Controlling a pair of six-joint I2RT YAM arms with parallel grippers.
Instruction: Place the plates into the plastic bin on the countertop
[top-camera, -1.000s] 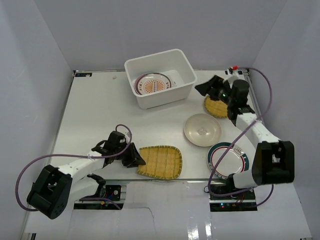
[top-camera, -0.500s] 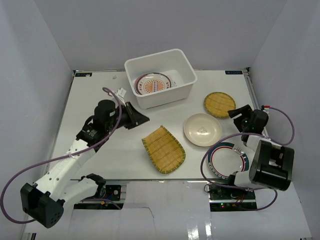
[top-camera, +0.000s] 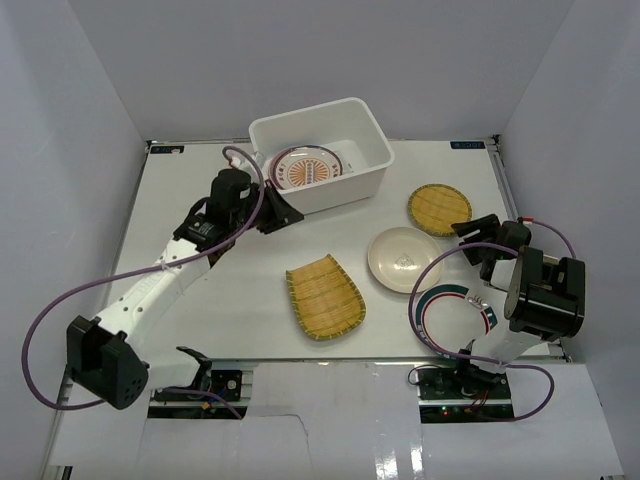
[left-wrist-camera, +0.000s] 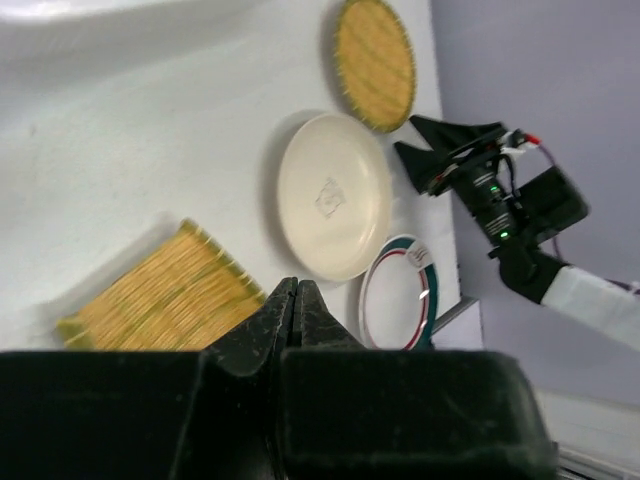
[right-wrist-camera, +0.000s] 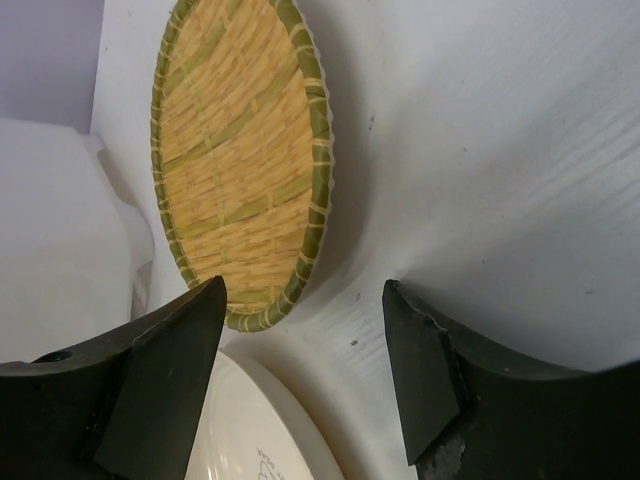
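Note:
The white plastic bin (top-camera: 372, 178) stands at the back centre of the countertop (top-camera: 190, 210) and holds the orange-patterned plate (top-camera: 306, 168). My left gripper (top-camera: 286, 216) is shut and empty, just in front of the bin's near left corner. The fan-shaped yellow plate (top-camera: 325, 296) lies near the front; it also shows in the left wrist view (left-wrist-camera: 160, 300). My right gripper (top-camera: 463, 240) is open and empty, low between the round yellow plate (top-camera: 439, 209) (right-wrist-camera: 240, 160) and the cream plate (top-camera: 404, 259) (right-wrist-camera: 250, 430). The green-red-rimmed plate (top-camera: 455, 315) lies front right. Pink and blue plates are out of view.
White walls enclose the countertop on the left, back and right. The right arm's base (top-camera: 545, 300) stands beside the green-red-rimmed plate. Purple cables (top-camera: 40, 330) loop from both arms. Bare countertop lies left of the fan-shaped plate.
My left arm left the fan-shaped plate, which shifted and turned, and swung up to the bin's front. My right arm came down beside the round yellow plate.

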